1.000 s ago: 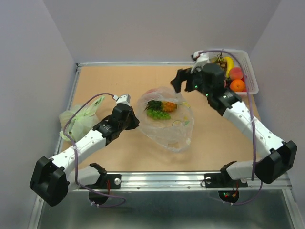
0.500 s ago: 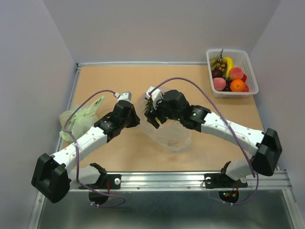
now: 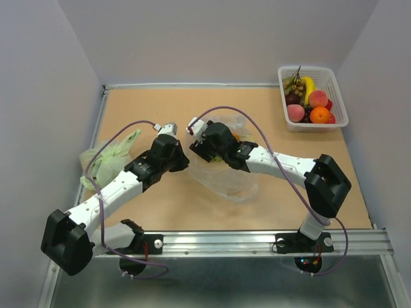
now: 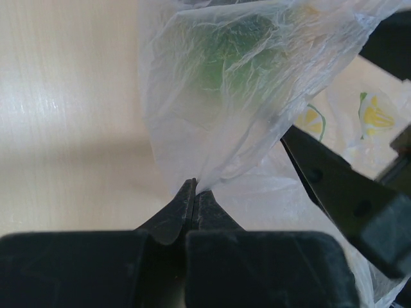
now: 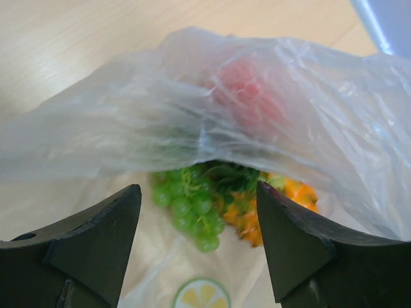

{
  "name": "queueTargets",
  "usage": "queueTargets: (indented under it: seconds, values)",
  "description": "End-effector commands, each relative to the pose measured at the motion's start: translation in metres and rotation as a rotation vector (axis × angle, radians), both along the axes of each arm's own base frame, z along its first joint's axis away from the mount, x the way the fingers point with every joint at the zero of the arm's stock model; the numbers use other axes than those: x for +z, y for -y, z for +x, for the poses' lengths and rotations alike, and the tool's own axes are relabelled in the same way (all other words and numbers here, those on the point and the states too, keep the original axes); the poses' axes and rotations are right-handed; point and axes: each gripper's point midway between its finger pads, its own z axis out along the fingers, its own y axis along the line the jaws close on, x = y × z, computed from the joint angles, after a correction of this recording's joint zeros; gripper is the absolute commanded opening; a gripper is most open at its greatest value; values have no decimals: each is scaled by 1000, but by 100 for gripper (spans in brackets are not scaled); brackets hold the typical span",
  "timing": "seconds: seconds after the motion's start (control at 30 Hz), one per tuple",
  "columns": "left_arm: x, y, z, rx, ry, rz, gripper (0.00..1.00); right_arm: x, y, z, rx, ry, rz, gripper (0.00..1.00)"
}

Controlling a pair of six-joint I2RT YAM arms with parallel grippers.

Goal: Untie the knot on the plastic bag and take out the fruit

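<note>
At the middle of the worktop (image 3: 160, 109) lies the bag (image 3: 231, 183), its mouth turned toward the near right side and both arms gathered at it. The left pincer (image 4: 194, 192) is shut tight on a fold of the bag's film at the near left edge, drawing it taut. The right pincer (image 5: 198, 192) stands at the opening with its fingers apart and nothing between them, aimed into the bag.

No knot shows in any view; the right wrist view looks straight under the lifted top layer, so I judge the untying done and the mouth open. The emptying looks partly done. In the basket (image 3: 339, 106) at the far right corner sit an orange (image 3: 320, 114) and a peach (image 3: 295, 112) among other fruit, well apart from the bag. Left in the bag are the pineapple (image 5: 289, 196), green grapes (image 5: 192, 205) just beside it, and a pink-red round fruit (image 5: 247, 96) farther back under the film; whether it is a peach I cannot tell.

What is left, then, is to reach in, close on one of these, most likely the grapes or the pineapple nearest the fingers, carry it out, and repeat until the bag is empty. A green bag (image 3: 112, 157) lies apart at the left edge, untouched by either arm.
</note>
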Motion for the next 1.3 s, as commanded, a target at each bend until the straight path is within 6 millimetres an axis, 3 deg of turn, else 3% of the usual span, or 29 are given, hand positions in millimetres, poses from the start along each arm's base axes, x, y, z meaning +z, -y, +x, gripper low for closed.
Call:
queueTargets:
  seconds: [0.0, 0.17, 0.43, 0.5, 0.63, 0.67, 0.77, 0.9, 1.17, 1.2, 1.27]
  values:
    - [32, 9, 2, -30, 60, -56, 0, 21, -5, 40, -31, 175, 11, 79]
    - [37, 8, 1, -19, 58, -63, 0, 2, -5, 57, 8, 175, -24, 83]
    - [34, 9, 0, -13, 37, -67, 0, -46, -13, 64, 92, 119, -77, 84]
    - [32, 9, -1, -16, 33, -65, 0, -50, -17, 66, 96, 128, -72, 83]
    - [27, 7, -2, -7, 22, -56, 0, -58, -21, 71, 91, 137, -62, 71]
    - [25, 4, -2, 4, 16, -52, 0, -55, -23, 70, 98, 138, -51, 56]
    - [22, 0, -3, 26, 11, -40, 0, -47, -25, 65, 115, 135, -23, 28]
    - [25, -11, 3, 94, 31, -20, 0, -33, -19, 54, 123, 133, 11, 3]
    - [36, -23, 19, 172, 72, 15, 0, 1, -10, 12, 183, 53, 123, 1]
    - [40, -24, 22, 178, 82, 18, 0, 13, -6, 7, 179, 57, 141, 1]
    - [38, -27, 26, 180, 80, 38, 0, 11, -7, -11, 226, -10, 166, 1]
